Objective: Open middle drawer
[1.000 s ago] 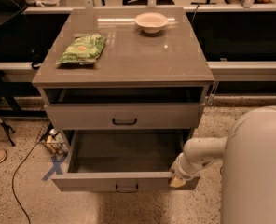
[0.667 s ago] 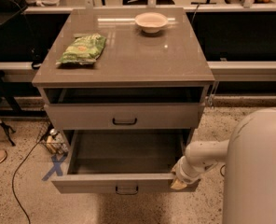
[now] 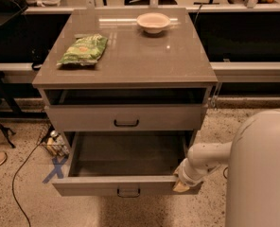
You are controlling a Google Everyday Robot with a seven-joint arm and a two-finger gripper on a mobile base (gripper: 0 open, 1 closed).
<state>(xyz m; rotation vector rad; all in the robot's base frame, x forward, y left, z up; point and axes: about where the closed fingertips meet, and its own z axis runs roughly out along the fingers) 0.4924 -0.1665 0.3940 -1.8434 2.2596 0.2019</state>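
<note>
The middle drawer [image 3: 126, 185] is pulled far out of the grey-beige cabinet [image 3: 130, 65]. Its plain grey inside [image 3: 130, 152] shows and holds nothing. A small black bar handle [image 3: 128, 192] sits at the centre of its flat front. My gripper [image 3: 180, 184] is at the right end of that front, at the corner, on the end of my white arm [image 3: 208, 157]. Above it, the taller-fronted drawer [image 3: 126, 118] with the wider handle is shut. The lowest drawer is hidden under the open one.
A green snack bag [image 3: 83, 50] and a white bowl [image 3: 153, 21] lie on the cabinet top. My white body [image 3: 260, 174] fills the lower right. A blue X of tape [image 3: 55, 169], a cable and small items lie on the floor at left.
The drawer front and my gripper have come a little further out toward the camera. Nothing on the cabinet top has moved.
</note>
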